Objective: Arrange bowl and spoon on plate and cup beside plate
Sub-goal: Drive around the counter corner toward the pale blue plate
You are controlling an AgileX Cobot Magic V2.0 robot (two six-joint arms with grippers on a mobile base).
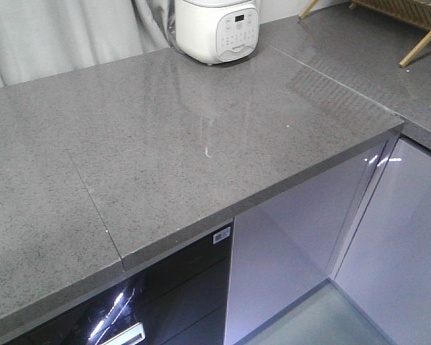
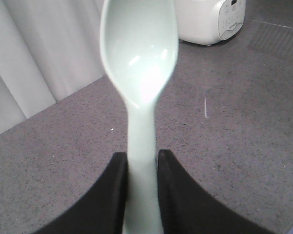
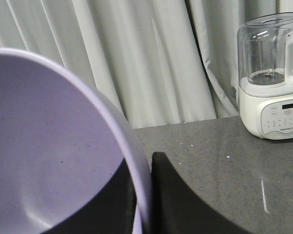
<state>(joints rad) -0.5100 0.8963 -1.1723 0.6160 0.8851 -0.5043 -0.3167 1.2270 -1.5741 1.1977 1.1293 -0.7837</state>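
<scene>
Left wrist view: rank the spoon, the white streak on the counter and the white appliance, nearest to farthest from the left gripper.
1. spoon, held in the fingers of the left gripper.
2. white streak, on the counter ahead, right.
3. white appliance, back right.

The left gripper [image 2: 141, 161] is closed on the spoon [image 2: 139, 53]. The handle is clamped between the two black fingers [image 2: 105, 200], and the spoon's head is carried well beyond the fingertips, with its hollow turned back toward the wrist. The right gripper [image 3: 142, 168] is closed on the bowl [image 3: 49, 146]. The bowl's wall is pinched at the rim, with one finger set outside it and the other inside.
</scene>
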